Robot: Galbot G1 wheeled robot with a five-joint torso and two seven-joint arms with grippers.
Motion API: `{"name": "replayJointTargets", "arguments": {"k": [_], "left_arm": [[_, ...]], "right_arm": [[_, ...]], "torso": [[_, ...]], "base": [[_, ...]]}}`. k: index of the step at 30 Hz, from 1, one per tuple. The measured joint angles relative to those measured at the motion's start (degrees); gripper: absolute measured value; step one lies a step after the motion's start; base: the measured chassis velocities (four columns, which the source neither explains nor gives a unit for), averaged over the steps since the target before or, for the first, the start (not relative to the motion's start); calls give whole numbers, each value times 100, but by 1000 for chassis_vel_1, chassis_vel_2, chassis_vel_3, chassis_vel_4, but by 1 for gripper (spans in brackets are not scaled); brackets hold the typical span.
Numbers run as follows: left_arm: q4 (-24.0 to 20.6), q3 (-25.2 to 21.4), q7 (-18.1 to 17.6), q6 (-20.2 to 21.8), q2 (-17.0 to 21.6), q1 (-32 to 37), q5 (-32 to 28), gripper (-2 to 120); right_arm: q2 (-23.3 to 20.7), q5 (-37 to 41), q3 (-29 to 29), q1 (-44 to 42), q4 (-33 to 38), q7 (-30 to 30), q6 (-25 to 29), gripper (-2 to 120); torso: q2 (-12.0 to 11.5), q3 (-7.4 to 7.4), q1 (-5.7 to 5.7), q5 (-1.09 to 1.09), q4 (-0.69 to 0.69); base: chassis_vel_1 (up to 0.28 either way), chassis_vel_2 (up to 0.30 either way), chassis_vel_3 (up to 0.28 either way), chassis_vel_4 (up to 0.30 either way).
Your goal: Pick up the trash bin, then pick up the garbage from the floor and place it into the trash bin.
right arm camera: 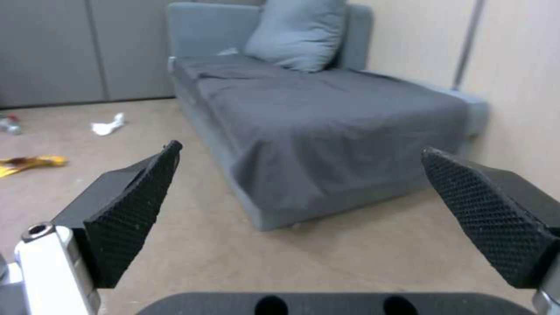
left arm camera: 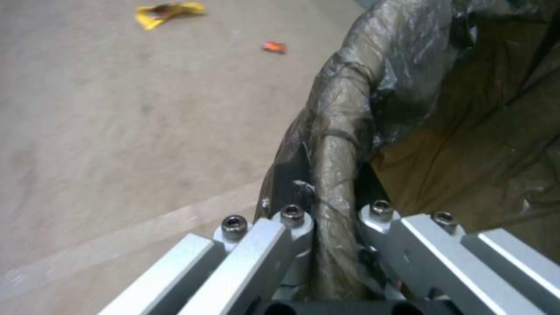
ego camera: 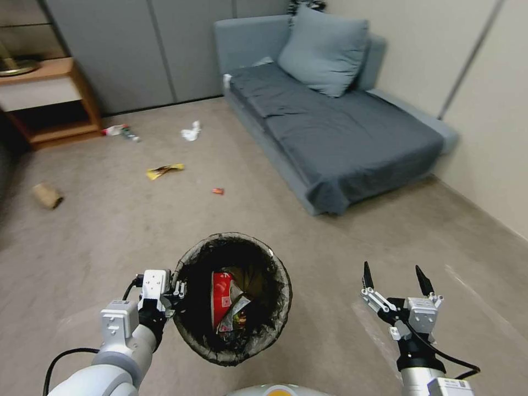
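Observation:
My left gripper point(ego camera: 177, 290) is shut on the left rim of the trash bin point(ego camera: 275, 319), which hangs above the floor in front of me; its dark bag is folded over the rim point(left arm camera: 335, 175). Red and colourful packets point(ego camera: 224, 300) lie inside it. Garbage lies on the floor ahead: a small red packet point(ego camera: 218, 191) point(left arm camera: 274, 47), a yellow wrapper point(ego camera: 164, 171) point(left arm camera: 168, 12) point(right arm camera: 29, 162), a white tissue point(ego camera: 191, 131) point(right arm camera: 108, 126), a plastic bottle point(ego camera: 120, 131) and a brown paper bag point(ego camera: 47, 195). My right gripper point(ego camera: 395, 276) point(right arm camera: 297, 197) stands open and empty at lower right.
A grey sofa bed point(ego camera: 341, 126) with a pillow point(ego camera: 324, 49) fills the right back of the room along the beige wall. A wooden shelf unit point(ego camera: 52, 102) stands at the back left. Grey cabinet doors point(ego camera: 165, 49) line the rear wall. Carpet lies open between me and the litter.

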Motion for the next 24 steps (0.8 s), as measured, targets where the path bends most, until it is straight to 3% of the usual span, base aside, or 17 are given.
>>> {"name": "replayJointTargets", "arguments": {"k": [18, 24], "left_arm": [[0, 0, -5, -14, -61, 51, 73, 1], [0, -10, -23, -268, -68, 76, 127, 1]], "right_arm": [[-21, 41, -17, 85, -111, 91, 1, 100], [-35, 92, -9, 126, -139, 123, -24, 100]], "torso": [[0, 0, 0, 0, 1], [0, 0, 0, 0, 1]], "base": [[126, 133, 133, 126], [83, 92, 61, 75]]}}
